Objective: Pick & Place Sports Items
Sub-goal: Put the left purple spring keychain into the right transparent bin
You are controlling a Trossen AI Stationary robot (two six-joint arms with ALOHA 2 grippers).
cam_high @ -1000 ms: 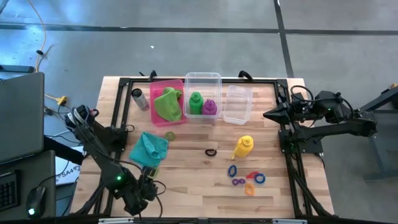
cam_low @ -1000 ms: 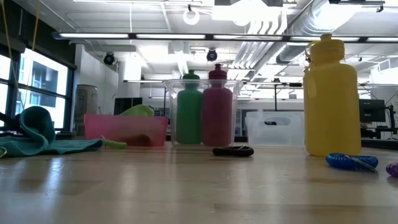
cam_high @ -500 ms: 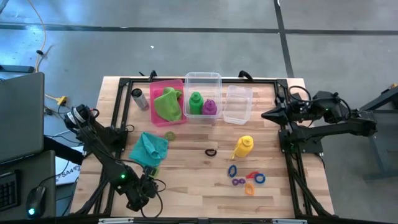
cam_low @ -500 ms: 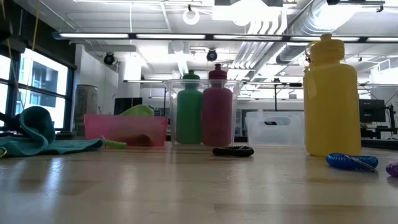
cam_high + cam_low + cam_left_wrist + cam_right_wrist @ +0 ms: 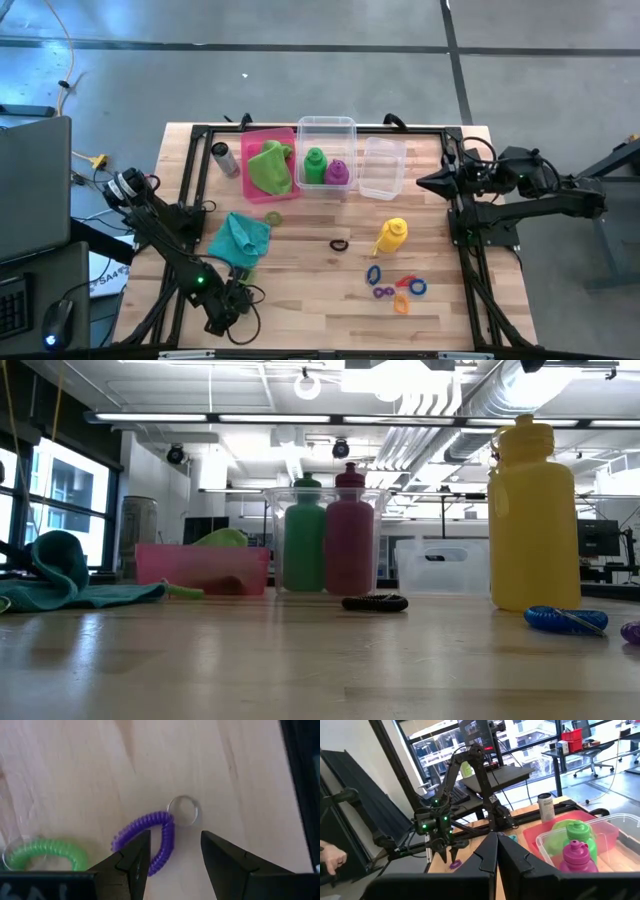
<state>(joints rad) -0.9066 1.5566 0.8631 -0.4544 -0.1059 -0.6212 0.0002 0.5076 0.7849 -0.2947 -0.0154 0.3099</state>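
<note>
My left gripper (image 5: 175, 851) is open near the table's near left corner, pointing steeply down. Just below it a purple coil ring (image 5: 150, 840) with a small metal loop (image 5: 183, 810) lies flat on the wood, and a green coil ring (image 5: 45, 852) lies beside it. The fingers stand over the purple ring's end without touching it; the right wrist view shows that gripper (image 5: 447, 851) above the ring (image 5: 455, 865). My right gripper (image 5: 425, 183) is shut and held high at the table's right side. A teal cloth (image 5: 240, 238) lies on the table and a yellow bottle (image 5: 391, 236) stands on the bare wood.
At the far edge, a pink bin (image 5: 262, 140) holds a lime green cloth (image 5: 268, 165). A clear bin (image 5: 326, 128) holds a green bottle (image 5: 315, 165) and a purple one (image 5: 337, 172). A second clear bin (image 5: 382, 167), a grey cylinder (image 5: 223, 158), a black ring (image 5: 339, 244) and several coloured rings (image 5: 395, 288) are also there.
My left gripper has sunk toward the table at the near left, down over the purple coil ring, with its fingers the same distance apart. The rings, the cloths and the bottles have stayed where they were.
</note>
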